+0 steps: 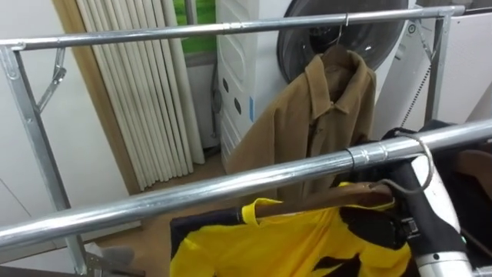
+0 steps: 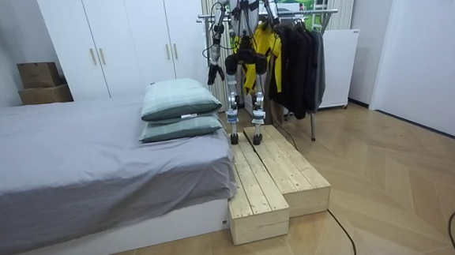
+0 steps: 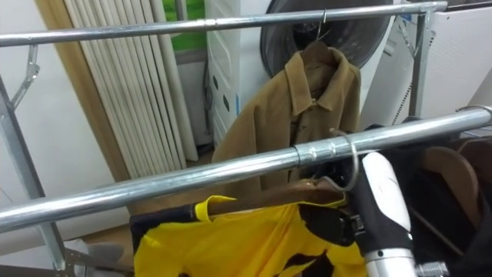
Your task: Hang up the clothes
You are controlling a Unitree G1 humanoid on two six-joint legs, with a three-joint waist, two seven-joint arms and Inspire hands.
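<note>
1. The right robot hand [image 3: 332,225] is up at the neck of a wooden hanger [image 3: 254,201], just under the near rail [image 3: 192,178]. Its dark fingers are shut but merge with the shirt's black print, so I cannot tell whether they grip the hanger.
2. The hanger's wire hook [image 3: 352,165] curls over that rail, and the yellow shirt [image 3: 231,246] hangs from the hanger below it.
3. The shirt looks light and limp, so I'd expect it to swing and slide off a tilted hanger. The stiff wood near the hook is the sensible place to hold, not the cloth.
4. The left robot hand [image 2: 210,73] hangs low at the robot's side, too small to read.
5. Dark garments [image 2: 298,60] crowd the rail to the robot's right, while to its left the rail runs bare.
6. A brown jacket [image 3: 307,108] hangs on the far rail [image 3: 154,29], well apart.
7. The robot stands on a wooden platform [image 2: 270,172] at the rack, its edges close to the feet.
</note>
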